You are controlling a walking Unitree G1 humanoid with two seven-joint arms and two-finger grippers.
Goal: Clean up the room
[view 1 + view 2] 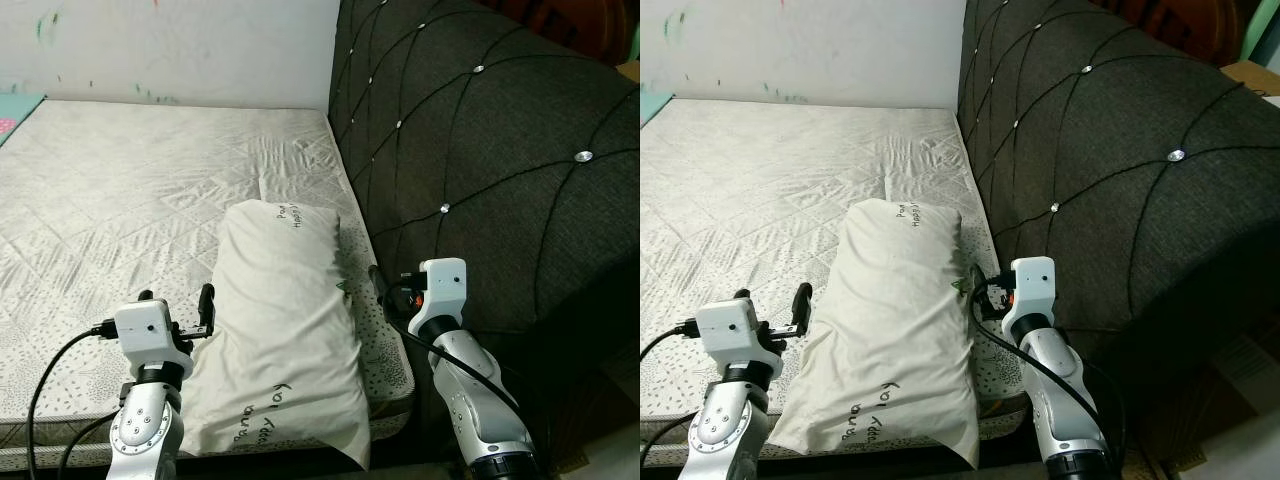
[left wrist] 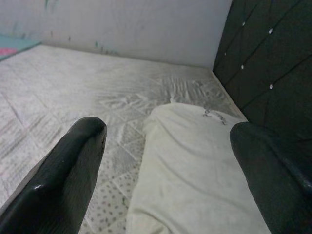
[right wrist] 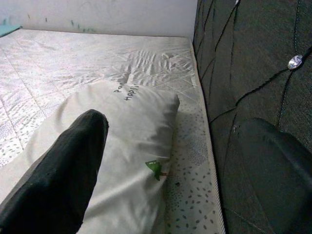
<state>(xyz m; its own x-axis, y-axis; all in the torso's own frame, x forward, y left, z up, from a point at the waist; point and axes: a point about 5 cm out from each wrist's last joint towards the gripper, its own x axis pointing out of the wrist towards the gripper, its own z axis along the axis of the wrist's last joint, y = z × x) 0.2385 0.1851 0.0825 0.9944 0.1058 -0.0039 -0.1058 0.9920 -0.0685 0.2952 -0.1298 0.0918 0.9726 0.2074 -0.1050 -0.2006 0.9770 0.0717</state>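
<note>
A cream pillow (image 1: 285, 330) lies lengthwise on the mattress (image 1: 120, 200), near the tufted headboard (image 1: 480, 160) at its 3 o'clock. Left gripper (image 1: 180, 310) at the pillow's 9 o'clock and right gripper (image 1: 385, 290) at its 3 o'clock flank it, both spread and empty. Likely light, soft and sagging; best pinched at both long edges. The right wrist view reveals a small green scrap (image 3: 155, 168) on the pillow's edge.
</note>
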